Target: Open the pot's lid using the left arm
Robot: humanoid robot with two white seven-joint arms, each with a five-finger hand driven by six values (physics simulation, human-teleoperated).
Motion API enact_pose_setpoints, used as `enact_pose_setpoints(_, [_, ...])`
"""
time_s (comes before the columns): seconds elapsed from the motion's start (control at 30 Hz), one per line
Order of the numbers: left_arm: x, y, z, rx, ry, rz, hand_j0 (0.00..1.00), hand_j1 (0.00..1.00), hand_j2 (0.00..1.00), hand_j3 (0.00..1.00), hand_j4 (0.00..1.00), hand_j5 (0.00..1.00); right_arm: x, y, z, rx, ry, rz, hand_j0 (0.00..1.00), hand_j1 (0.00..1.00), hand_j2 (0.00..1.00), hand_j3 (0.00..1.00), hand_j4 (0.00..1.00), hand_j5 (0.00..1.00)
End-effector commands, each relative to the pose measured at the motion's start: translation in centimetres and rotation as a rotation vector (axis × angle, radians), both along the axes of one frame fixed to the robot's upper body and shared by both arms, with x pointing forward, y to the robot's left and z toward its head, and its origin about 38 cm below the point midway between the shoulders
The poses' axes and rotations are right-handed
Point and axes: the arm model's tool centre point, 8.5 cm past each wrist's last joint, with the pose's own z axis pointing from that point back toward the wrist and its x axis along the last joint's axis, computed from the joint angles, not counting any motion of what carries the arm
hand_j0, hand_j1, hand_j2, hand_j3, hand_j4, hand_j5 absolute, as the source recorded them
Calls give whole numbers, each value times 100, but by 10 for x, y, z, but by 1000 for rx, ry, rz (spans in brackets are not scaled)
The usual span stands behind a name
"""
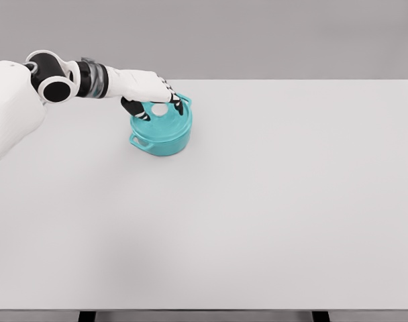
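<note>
Left hand (150, 94) over teal pot (161, 131) on white table (271, 201), fingers curled down around lid knob (160, 109), not yet gripping it

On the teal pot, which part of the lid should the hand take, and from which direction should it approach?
Probably the white knob at the centre of the lid, approached from above. It is the only raised part on the lid, and the pot stands upright on the table, so a straight upward lift looks free. The left hand is already over it, fingers around the knob.

white left arm (9, 100), black joints, grey wrist band
</note>
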Motion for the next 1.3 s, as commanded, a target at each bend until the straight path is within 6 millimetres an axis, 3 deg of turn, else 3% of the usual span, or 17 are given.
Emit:
enact_pose_setpoints(0.0, [0,0,0,-3,2,2,73,73,73,73,73,73,0,0,0,0,0,0,100,100,100,100,100,100])
enact_pose_setpoints(0.4, [-1,-2,-3,5,6,-4,51,51,51,51,51,51,0,0,0,0,0,0,100,100,100,100,100,100])
enact_pose_setpoints(0.77, [1,5,6,6,-8,6,44,44,44,44,44,44,0,0,0,0,0,0,100,100,100,100,100,100])
enact_pose_setpoints(0.87, [3,31,17,23,-32,45,43,43,43,43,43,43,0,0,0,0,0,0,100,100,100,100,100,100])
enact_pose_setpoints(0.93, [-2,68,31,51,-63,88,43,43,43,43,43,43,0,0,0,0,0,0,100,100,100,100,100,100])
enact_pose_setpoints(1.07, [-10,131,39,107,-73,191,43,43,43,43,43,43,0,0,0,0,0,0,100,100,100,100,100,100])
enact_pose_setpoints(1.17, [-13,142,33,121,-61,210,48,48,48,48,48,48,0,0,0,0,0,0,100,100,100,100,100,100])
enact_pose_setpoints(1.27, [-14,142,26,122,-46,210,63,63,63,63,63,63,0,0,0,0,0,0,100,100,100,100,100,100])
